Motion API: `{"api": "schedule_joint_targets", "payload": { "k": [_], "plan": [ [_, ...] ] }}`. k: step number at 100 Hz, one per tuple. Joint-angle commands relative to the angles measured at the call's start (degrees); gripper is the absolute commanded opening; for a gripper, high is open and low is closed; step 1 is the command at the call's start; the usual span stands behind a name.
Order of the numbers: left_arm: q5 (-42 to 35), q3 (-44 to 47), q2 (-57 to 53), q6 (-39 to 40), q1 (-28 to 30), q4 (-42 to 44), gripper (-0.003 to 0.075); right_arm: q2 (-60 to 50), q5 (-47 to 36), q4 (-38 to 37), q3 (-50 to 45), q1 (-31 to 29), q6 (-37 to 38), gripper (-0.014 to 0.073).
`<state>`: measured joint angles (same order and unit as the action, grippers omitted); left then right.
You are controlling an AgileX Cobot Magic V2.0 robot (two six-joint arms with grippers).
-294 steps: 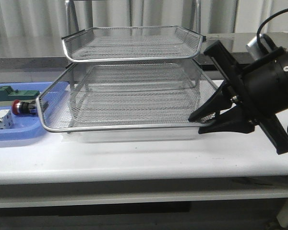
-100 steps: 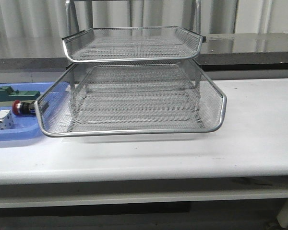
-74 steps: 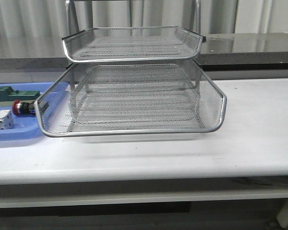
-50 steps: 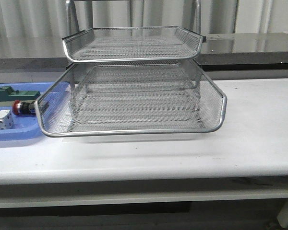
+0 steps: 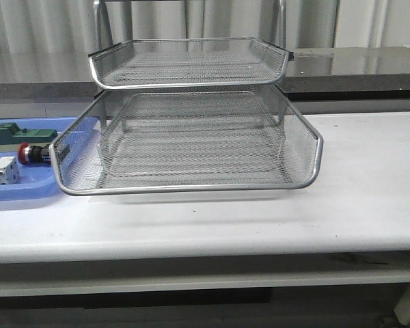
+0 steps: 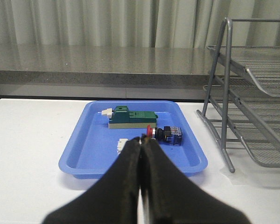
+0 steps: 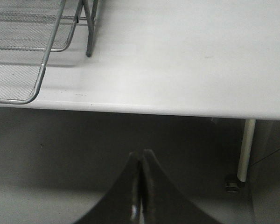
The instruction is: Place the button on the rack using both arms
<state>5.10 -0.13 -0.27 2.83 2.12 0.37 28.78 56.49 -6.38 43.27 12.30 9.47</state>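
The button lies on its side in the blue tray, red head to the left, partly behind the rack's mesh; it also shows in the left wrist view. The silver wire rack stands mid-table with its middle tray pulled forward; it also shows in the left wrist view and the right wrist view. My left gripper is shut and empty, short of the blue tray. My right gripper is shut and empty, off the table's front edge. Neither arm shows in the front view.
A green block and a white block lie in the blue tray with the button. The white table stretches to the right of the rack. A table leg shows below the table edge.
The right arm, which was beside the rack's pulled-out tray 2.9 s ago, has left the front view. My right gripper has shut in the last second.
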Motion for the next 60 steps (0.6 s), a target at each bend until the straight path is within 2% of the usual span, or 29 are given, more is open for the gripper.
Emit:
{"api": "schedule_joint_targets", "payload": {
  "k": [1,60],
  "plan": [
    [-4.77,3.14,-1.7,0.6,-0.22,-0.37,-0.0021,0.19,-3.32,-1.09,1.9,0.15,0.09,-0.0068],
    [-6.13,3.14,-1.7,0.6,-0.22,-0.37,-0.0021,0.19,-3.32,-1.09,1.9,0.15,0.09,-0.0068]
  ]
}}
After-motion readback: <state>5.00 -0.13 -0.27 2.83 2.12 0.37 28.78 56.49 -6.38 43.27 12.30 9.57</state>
